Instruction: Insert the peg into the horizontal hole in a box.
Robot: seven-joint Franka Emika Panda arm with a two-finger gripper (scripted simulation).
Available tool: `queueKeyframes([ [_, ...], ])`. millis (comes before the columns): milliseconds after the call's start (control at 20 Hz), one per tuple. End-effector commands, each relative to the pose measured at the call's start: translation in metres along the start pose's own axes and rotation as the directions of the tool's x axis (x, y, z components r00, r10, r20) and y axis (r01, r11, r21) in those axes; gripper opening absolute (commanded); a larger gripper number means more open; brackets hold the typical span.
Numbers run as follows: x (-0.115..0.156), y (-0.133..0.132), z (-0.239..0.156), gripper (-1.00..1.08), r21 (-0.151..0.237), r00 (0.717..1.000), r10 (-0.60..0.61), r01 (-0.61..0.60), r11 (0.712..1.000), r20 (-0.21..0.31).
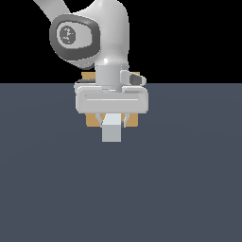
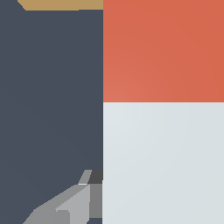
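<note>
- Exterior view: the dark slate worktop point(image 1: 121, 189) is seen filling the lower part of the scene, with the Panda arm point(image 1: 101, 33) reaching down over its far middle.
- The tan box point(image 1: 133, 121) is largely hidden behind the gripper point(image 1: 112, 119); only its corners are shown, and the hole cannot be seen.
- The peg point(image 1: 112, 130) is held clamped between the jaws, its pale end pointing toward the camera, apparently kept level so that it can be lined up with the hole.
- In the wrist view, the peg's orange-red end point(image 2: 163, 50) is shown directed toward a strip of the box point(image 2: 61, 4), judged near but apart from it; insertion is judged not yet begun.
</note>
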State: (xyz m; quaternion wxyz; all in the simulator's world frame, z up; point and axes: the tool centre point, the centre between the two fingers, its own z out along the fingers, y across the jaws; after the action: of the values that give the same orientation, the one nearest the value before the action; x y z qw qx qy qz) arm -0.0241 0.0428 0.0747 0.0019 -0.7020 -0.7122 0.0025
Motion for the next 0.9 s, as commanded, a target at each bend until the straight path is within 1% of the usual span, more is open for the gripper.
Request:
queueKeyframes([
  [0, 0.005, 0.001, -0.002, -1.00, -0.005, 1.000, -0.001, 0.001, 1.000, -0.001],
  [200, 0.024, 0.001, -0.003, -1.00, -0.006, 1.000, -0.001, 0.001, 1.000, -0.001],
  [600, 0.089, 0.001, -0.004, -1.00, -0.009, 1.000, -0.001, 0.001, 1.000, -0.001],
  [850, 0.116, 0.001, -0.005, -1.00, -0.010, 1.000, -0.001, 0.001, 1.000, -0.001],
])
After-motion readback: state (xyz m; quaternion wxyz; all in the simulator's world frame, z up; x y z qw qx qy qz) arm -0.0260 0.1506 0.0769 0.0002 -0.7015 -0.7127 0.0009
